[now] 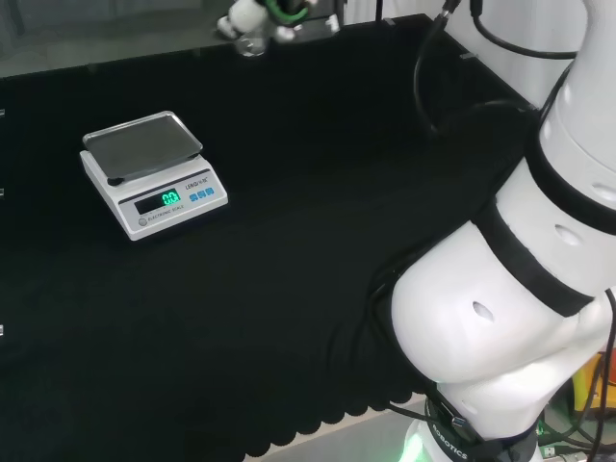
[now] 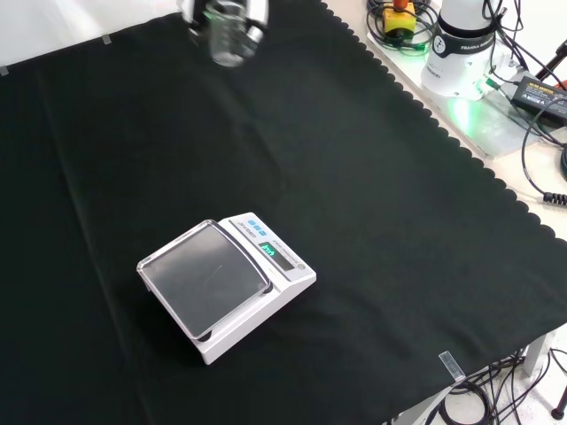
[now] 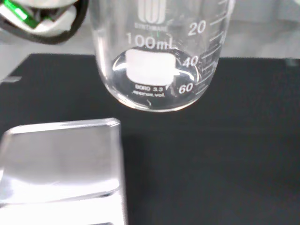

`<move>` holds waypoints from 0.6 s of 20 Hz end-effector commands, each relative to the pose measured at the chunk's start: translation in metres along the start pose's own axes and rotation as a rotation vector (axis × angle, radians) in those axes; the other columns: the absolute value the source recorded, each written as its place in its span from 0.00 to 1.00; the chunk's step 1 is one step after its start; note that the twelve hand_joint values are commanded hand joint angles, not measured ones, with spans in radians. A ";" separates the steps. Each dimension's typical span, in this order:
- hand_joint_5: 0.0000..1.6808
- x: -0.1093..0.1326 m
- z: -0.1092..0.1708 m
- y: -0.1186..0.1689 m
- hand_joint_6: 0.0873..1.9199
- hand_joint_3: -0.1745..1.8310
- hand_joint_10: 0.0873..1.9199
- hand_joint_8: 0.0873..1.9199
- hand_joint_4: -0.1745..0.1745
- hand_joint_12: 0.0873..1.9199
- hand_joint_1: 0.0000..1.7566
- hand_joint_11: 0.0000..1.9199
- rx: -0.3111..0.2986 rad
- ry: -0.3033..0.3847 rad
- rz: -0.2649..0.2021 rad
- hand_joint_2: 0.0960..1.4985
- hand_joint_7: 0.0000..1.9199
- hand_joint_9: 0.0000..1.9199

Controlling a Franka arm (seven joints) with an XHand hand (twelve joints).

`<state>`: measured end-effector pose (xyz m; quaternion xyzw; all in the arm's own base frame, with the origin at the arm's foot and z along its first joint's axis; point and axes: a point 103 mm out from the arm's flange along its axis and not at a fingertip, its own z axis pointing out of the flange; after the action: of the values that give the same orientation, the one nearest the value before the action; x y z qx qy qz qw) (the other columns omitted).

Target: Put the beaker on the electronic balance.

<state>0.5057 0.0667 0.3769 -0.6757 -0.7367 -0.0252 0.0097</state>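
I saw the bench w/ black cloth [image 2: 372, 177]; one scale [image 2: 232, 285] sat on it, steel pan to the left of its lit display in front view.

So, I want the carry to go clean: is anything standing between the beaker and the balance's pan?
Nothing visible. The beaker hangs in the hand above the far side of the cloth, and the bare black cloth runs from there to the balance. Its pan carries nothing.
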 end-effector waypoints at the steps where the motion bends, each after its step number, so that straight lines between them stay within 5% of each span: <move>1: 0.81 0.053 0.005 -0.024 0.28 0.51 0.20 0.21 0.00 0.35 0.69 0.83 0.036 0.005 0.013 0.31 0.93 1.00; 12: 0.81 0.082 0.020 -0.005 0.29 0.52 0.20 0.21 0.00 0.35 0.69 0.82 0.077 -0.034 -0.001 0.30 0.93 1.00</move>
<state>0.4861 0.1307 0.3673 -0.6779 -0.7348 0.0008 0.0236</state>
